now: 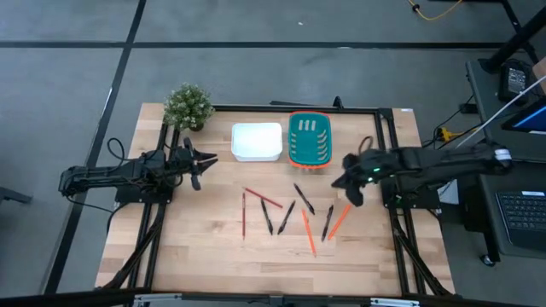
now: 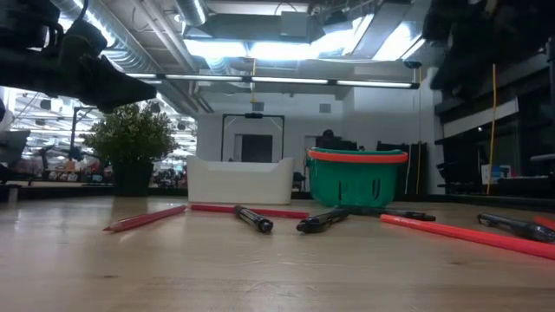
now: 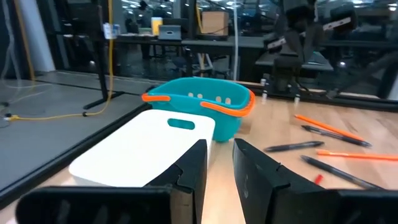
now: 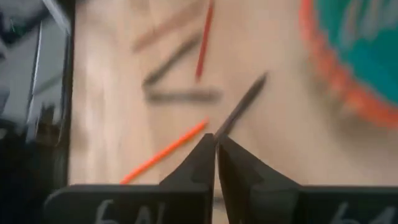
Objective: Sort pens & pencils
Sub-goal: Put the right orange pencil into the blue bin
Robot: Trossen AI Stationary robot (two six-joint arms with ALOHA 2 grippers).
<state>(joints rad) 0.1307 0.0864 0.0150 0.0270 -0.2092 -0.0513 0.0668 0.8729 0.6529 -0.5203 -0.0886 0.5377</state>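
While both arms hang above the wooden bench point(image 1: 196, 247), a small potted plant point(image 1: 188, 107) marks the far left corner. Just below it in the overhead view, the left tool point(image 1: 201, 162) hovers with its fingers point(image 3: 189, 177) parted by a narrow gap and nothing between them, pointing toward a white tray point(image 1: 257, 141). Right of the tray, nearly touching it, sits a teal basket point(image 1: 309, 139) with an orange rim. Nearer the front edge, the pens and pencils lie scattered and unsorted: a red pencil point(image 1: 243, 214) at the left, another red one point(image 1: 263, 198) angled beside it, then dark pens point(image 1: 267, 217) fanned across the middle, with two orange pencils point(image 1: 308, 233) among them. One dark pen point(image 1: 304, 199) lies closest to the basket. At the right, the right tool point(image 1: 350, 189) hangs over the far end of the spread, beside an orange pencil point(image 1: 339, 220), its fingers point(image 4: 200, 163) pressed together and empty.
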